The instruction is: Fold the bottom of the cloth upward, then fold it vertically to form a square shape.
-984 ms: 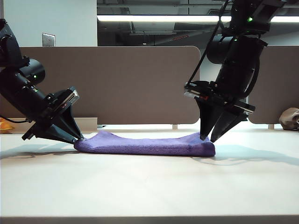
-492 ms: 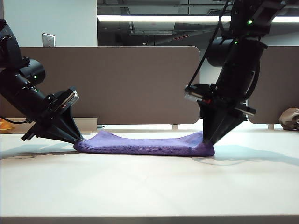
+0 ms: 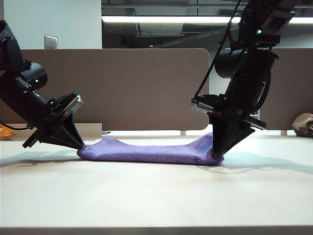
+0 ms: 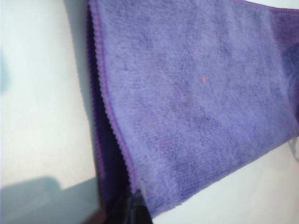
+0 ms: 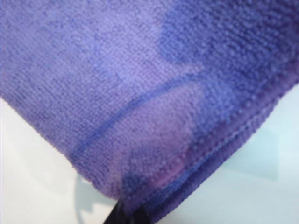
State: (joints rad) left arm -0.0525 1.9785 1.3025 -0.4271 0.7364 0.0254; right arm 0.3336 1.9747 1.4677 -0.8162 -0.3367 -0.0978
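The purple cloth (image 3: pixel 151 151) lies as a low, long strip on the white table (image 3: pixel 156 196). My left gripper (image 3: pixel 81 145) slants down to its left end and is shut on that corner. In the left wrist view the cloth (image 4: pixel 196 93) covers much of the frame, doubled at its stitched edge, with the dark fingertips (image 4: pixel 133 212) pinching the corner. My right gripper (image 3: pixel 216 155) points down at the right end and is shut on the cloth there. In the right wrist view the cloth (image 5: pixel 140 84) spreads from the pinched hem, where the right gripper (image 5: pixel 126 215) just shows.
A brown partition (image 3: pixel 146 88) runs along the table's far edge. A tan object (image 3: pixel 304 125) sits at the far right and something orange (image 3: pixel 5 131) at the far left. Bare tabletop lies in front of the cloth.
The right gripper's fingers have shut on the cloth's right end and sunk slightly. The left gripper has also shut on the left end; that arm has stayed in place.
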